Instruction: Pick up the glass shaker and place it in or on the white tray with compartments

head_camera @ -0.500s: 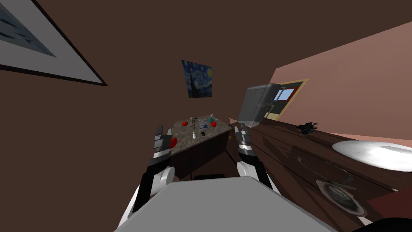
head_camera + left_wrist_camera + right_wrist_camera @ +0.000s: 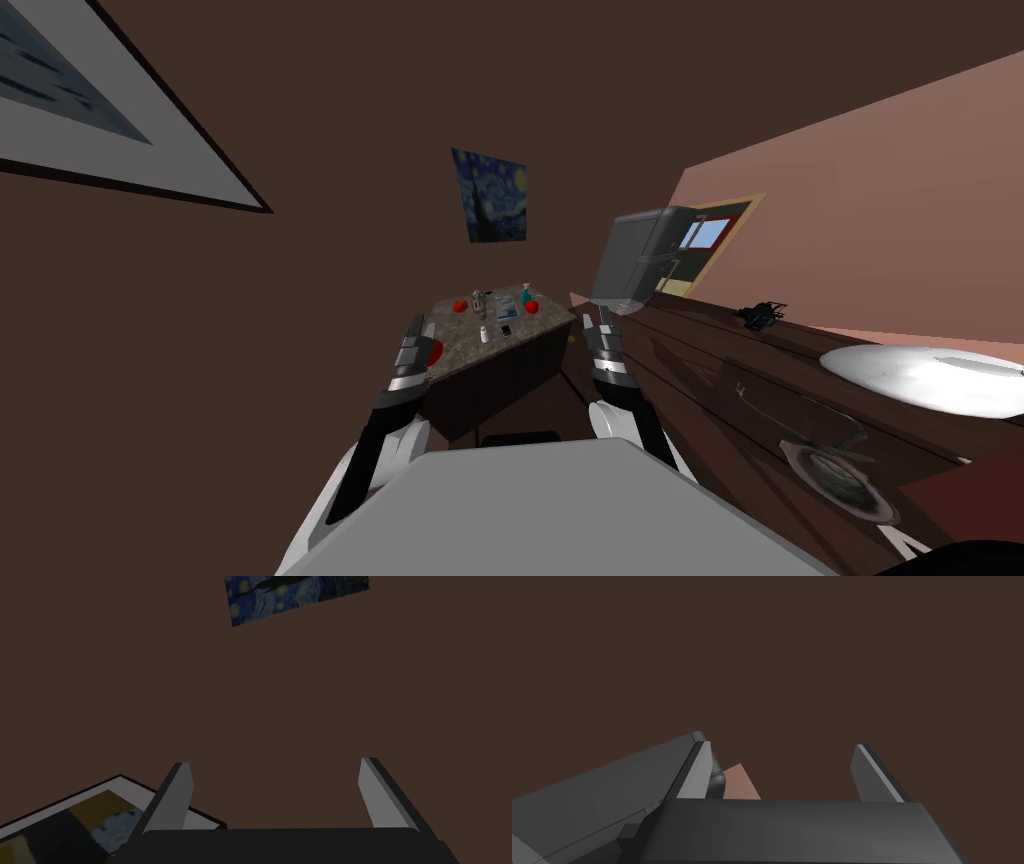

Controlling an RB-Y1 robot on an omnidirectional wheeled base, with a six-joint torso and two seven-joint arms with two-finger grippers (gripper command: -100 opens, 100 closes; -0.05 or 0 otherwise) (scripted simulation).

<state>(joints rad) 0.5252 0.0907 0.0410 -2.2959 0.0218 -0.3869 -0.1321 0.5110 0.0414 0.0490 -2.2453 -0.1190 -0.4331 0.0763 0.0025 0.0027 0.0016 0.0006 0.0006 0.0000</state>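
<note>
On the speckled table (image 2: 455, 345) ahead stands a small clear grey shaker (image 2: 477, 299), near the far side. Right of it lies a flat pale tray (image 2: 505, 303). My left gripper (image 2: 417, 325) hangs over the table's near left corner, well short of the shaker. Its fingers are open with nothing between them (image 2: 275, 762). My right gripper (image 2: 597, 318) is raised off the table's right side, also open and empty (image 2: 782, 744).
Red round items (image 2: 460, 306) (image 2: 531, 307) (image 2: 434, 350), a teal bottle (image 2: 525, 293), a small white bottle (image 2: 484, 335) and a dark flat item (image 2: 505, 330) share the table. A grey fridge (image 2: 640, 260) stands behind. A dark plank floor with a large white rounded object runs along my right.
My left hand has turned and shifted a little to the right, toward the table. The head view has drifted slightly. The right arm holds still.
</note>
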